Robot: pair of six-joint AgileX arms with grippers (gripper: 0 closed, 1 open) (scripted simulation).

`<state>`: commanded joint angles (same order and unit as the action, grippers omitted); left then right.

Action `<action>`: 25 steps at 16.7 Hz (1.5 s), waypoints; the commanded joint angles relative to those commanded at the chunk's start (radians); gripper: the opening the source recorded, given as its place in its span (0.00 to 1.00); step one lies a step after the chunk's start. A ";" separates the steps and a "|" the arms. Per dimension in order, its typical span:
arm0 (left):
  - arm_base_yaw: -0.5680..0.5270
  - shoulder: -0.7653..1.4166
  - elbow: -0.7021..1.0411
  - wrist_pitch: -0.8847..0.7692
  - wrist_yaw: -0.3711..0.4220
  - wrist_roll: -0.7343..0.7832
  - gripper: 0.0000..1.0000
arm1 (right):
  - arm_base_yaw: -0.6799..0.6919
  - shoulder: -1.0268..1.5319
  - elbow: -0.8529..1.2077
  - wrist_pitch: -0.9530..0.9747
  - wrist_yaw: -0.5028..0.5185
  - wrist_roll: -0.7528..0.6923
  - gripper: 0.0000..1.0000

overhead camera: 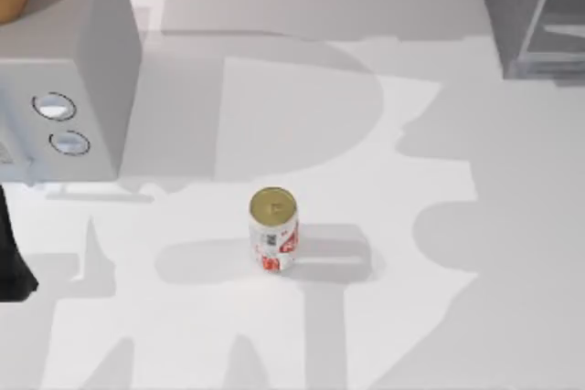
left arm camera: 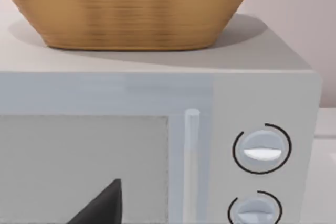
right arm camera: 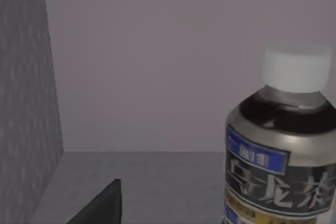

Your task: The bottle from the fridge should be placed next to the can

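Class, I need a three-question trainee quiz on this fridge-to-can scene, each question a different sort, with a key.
1. True or false: the can lies on its side.
2. What sits on the light grey box with two dials? A) basket B) kettle C) plate
3. What colour is the cap of the bottle, seen in the right wrist view standing inside the fridge?

Key: 1 false, it stands upright; 2 A; 3 white.
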<state>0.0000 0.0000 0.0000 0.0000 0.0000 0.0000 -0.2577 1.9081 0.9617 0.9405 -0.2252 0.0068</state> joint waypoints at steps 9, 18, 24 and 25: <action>0.000 0.000 0.000 0.000 0.000 0.000 1.00 | -0.031 0.234 0.120 0.117 -0.028 -0.003 1.00; 0.000 0.000 0.000 0.000 0.000 0.000 1.00 | -0.011 0.330 0.294 0.038 -0.007 -0.004 1.00; 0.000 0.000 0.000 0.000 0.000 0.000 1.00 | 0.002 0.397 0.422 -0.023 0.006 -0.005 1.00; 0.000 0.000 0.000 0.000 0.000 0.000 1.00 | 0.002 0.397 0.422 -0.023 0.006 -0.005 1.00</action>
<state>0.0000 0.0000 0.0000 0.0000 0.0000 0.0000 -0.2558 2.3049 1.3834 0.9180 -0.2191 0.0021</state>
